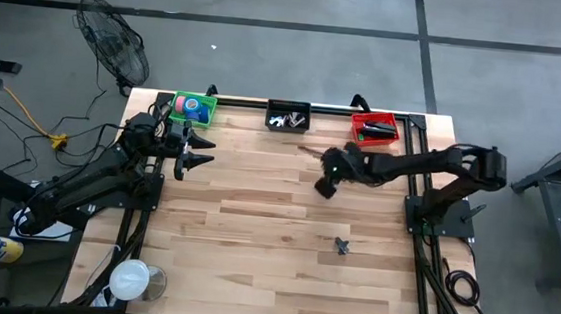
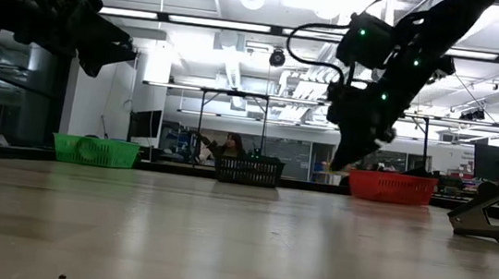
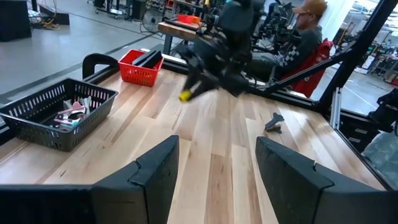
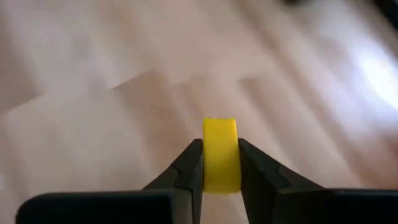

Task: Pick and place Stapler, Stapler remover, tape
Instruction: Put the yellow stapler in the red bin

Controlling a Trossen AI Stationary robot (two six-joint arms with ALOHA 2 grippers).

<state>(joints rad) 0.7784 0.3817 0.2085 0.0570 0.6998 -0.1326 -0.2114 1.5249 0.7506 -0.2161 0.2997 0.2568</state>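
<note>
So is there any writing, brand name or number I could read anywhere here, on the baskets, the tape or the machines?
No text can be read in any view.
The green basket, black basket and red basket: no label visible.
The yellow tape roll in the right pincer: plain, no print visible.
The person's cap behind the table: any marking is too small to read.

Two dark jointed arms (image 1: 88, 184) with black cables, green lights, and angular black fingers (image 3: 155, 171).
</note>
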